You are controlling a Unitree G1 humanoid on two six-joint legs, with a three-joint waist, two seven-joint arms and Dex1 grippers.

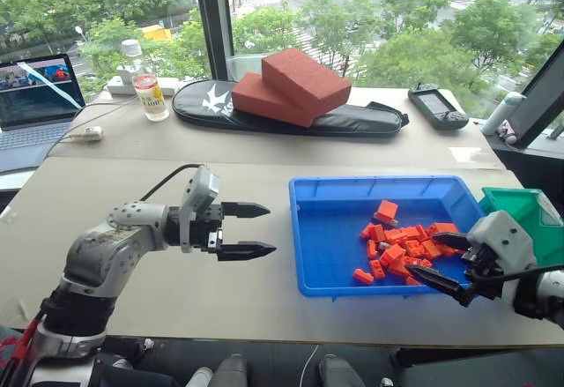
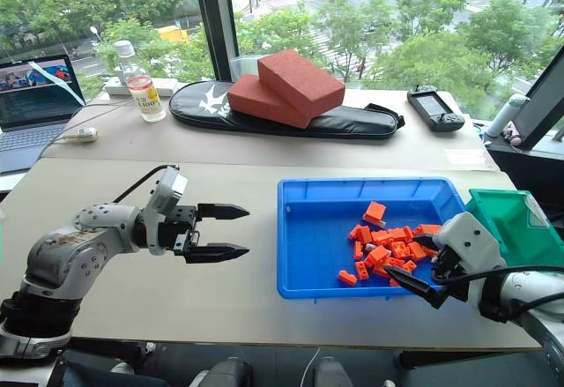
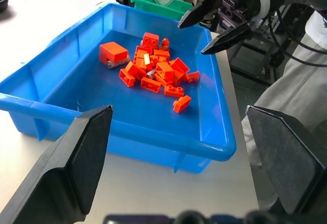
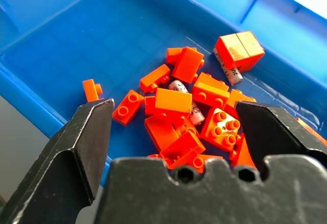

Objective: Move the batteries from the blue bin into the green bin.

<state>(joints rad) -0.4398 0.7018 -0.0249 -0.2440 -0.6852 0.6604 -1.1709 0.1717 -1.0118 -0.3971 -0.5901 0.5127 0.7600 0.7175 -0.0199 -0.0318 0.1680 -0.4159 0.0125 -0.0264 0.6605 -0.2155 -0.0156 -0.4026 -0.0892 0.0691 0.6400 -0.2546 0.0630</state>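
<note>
The blue bin [image 1: 305,237] sits on the table to the right of centre. In it lies a pile of orange-red toy bricks [image 1: 398,248], and small silvery cylinders, the batteries [image 4: 178,86], show between the bricks. The green bin [image 1: 530,212] stands just past the blue bin's right end. My right gripper [image 1: 421,253] hangs open over the blue bin's near right corner and points at the pile, with nothing between its fingers. My left gripper [image 1: 271,228] is open and holds nothing. It hovers over bare table left of the blue bin and points toward it.
Two brick-red foam blocks [image 1: 295,83] lie on a black bag [image 1: 352,121] at the back. A bottle [image 1: 150,92] and a laptop [image 1: 35,105] stand at the back left, a handheld device [image 1: 438,107] at the back right. Bare table [image 1: 132,175] spreads left of the bin.
</note>
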